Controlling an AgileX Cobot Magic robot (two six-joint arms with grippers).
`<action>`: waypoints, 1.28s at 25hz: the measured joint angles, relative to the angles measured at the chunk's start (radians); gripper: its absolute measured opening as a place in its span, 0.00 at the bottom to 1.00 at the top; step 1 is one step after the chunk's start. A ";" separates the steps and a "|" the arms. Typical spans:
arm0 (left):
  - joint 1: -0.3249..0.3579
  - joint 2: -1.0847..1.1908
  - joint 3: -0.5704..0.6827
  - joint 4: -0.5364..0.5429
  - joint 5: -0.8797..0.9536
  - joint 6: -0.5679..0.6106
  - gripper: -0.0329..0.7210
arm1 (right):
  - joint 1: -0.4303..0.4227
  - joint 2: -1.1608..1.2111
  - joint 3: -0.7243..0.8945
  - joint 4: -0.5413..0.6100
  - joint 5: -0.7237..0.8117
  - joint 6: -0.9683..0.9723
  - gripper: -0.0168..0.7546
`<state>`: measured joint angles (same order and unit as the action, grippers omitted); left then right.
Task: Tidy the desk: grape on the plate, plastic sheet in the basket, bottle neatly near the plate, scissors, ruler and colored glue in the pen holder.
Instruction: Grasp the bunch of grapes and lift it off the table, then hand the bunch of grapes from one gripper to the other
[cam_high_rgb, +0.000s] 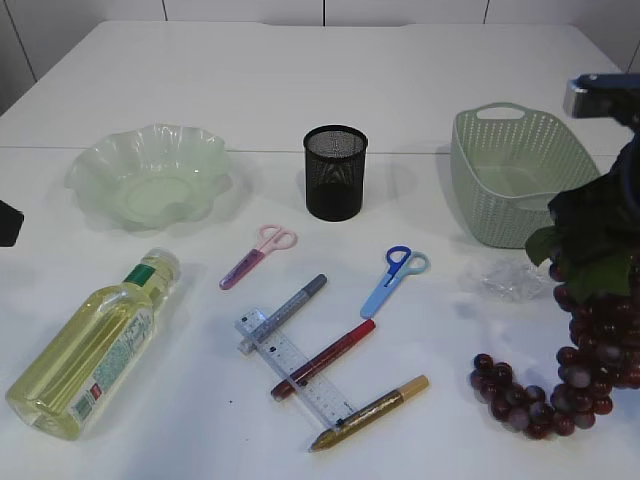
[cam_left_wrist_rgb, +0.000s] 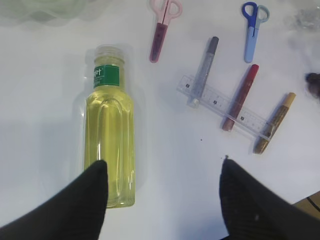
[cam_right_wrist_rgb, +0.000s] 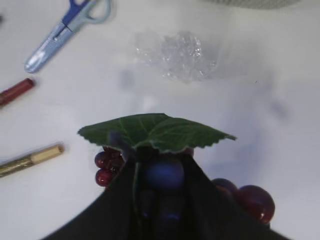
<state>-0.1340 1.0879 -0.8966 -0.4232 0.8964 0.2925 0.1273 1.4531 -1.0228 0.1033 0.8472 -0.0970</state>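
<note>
Exterior view: at the lower right of the frame, the right tool (cam_right_wrist_rgb: 160, 200) is clenched on the grape (cam_high_rgb: 585, 340) bunch, its tail touching the table (cam_high_rgb: 300, 80). The left tool (cam_left_wrist_rgb: 162, 195) hangs released above the bottle (cam_left_wrist_rgb: 109, 130).

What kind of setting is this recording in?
Probably a staged desk-tidying setup on a plain white table: mesh pen holder, scissors, a ruler and glue pens lie alongside a grape bunch and basket.

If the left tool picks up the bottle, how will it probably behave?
The bottle lies on its side, so a push may roll it. It looks almost full of yellow liquid, so probably heavy for its size. Its clear plastic looks smooth, perhaps slippery between the open left tool.
</note>
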 joint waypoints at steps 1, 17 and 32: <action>0.000 0.000 0.000 0.000 0.000 0.000 0.72 | 0.000 -0.033 0.000 0.014 0.009 -0.005 0.26; 0.000 0.000 0.000 -0.050 0.000 0.080 0.72 | 0.000 -0.252 -0.265 0.321 0.150 -0.077 0.26; -0.032 0.008 0.000 -0.316 -0.030 0.358 0.72 | 0.211 -0.207 -0.379 0.440 0.107 -0.112 0.25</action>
<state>-0.1665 1.0960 -0.8966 -0.7388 0.8660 0.6500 0.3382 1.2464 -1.4023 0.5435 0.9540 -0.2087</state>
